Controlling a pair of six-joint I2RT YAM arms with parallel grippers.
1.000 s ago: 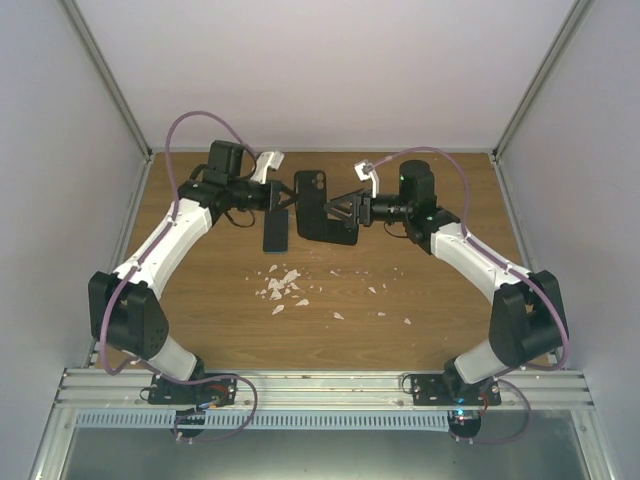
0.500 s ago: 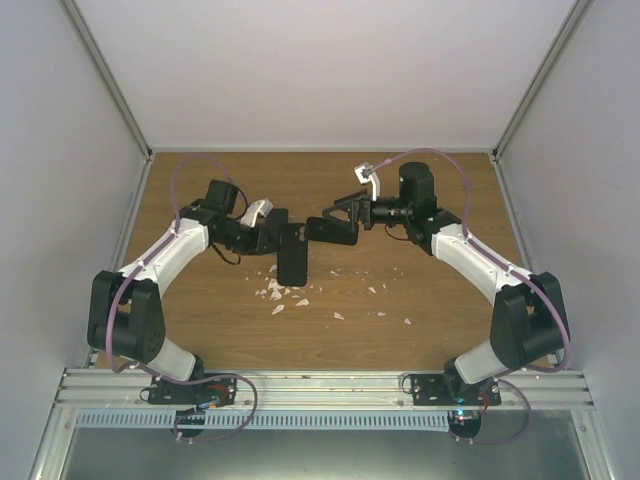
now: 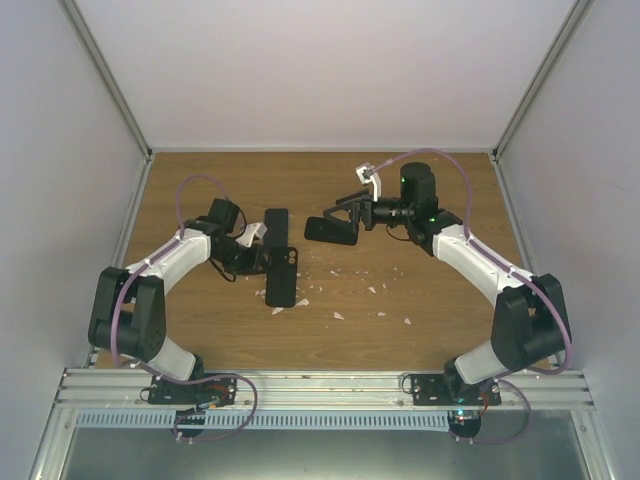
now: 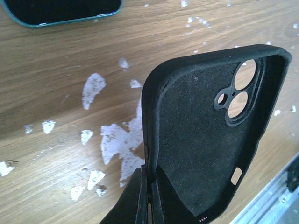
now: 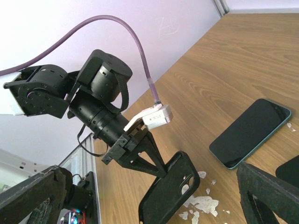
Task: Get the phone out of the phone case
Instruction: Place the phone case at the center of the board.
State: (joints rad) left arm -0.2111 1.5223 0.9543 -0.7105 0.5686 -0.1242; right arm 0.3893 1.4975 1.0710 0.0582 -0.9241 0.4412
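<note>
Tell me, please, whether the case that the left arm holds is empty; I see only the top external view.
Observer: Yes. The left wrist view shows the phone case with its lining bare and the table visible through the camera cutouts.
Operator: How is it gripped?
Observer: The left gripper has its jaws shut on one long side wall.
Operator: And the phone?
Observer: The phone lies screen up on the wood, and its rim is teal.

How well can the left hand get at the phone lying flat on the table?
Probably not yet. The left hand is shut on the empty case, so it cannot grip the phone, though that lies near and uncovered.
</note>
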